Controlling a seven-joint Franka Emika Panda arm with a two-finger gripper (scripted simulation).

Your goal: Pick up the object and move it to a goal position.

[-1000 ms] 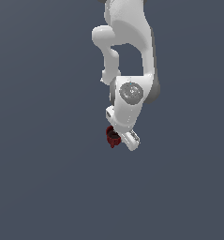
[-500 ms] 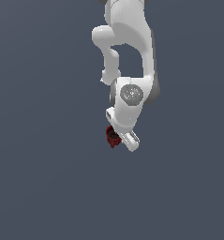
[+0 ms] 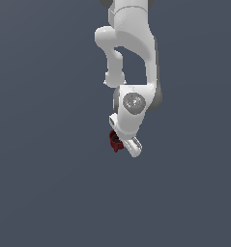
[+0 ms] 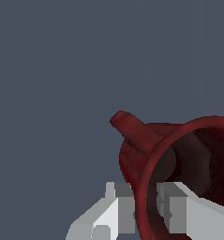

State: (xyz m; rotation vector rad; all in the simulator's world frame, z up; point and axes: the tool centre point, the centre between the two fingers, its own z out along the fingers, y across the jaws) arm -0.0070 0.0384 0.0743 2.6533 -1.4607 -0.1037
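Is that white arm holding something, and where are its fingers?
No: the tool is open around the dark red cup's rim wall, one finger inside, one outside.

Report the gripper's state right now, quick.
Gripper: open around the dark red cup's wall, one finger outside the rim, the other inside the hollow.

Plain slate-grey backdrop (image 3: 44, 183), no other items visible.
A flat, even blue-grey surface fills the exterior view from left to right, near to far, without seams, marks or shadows. The wrist view shows the same uniform grey (image 4: 52, 61) behind everything.
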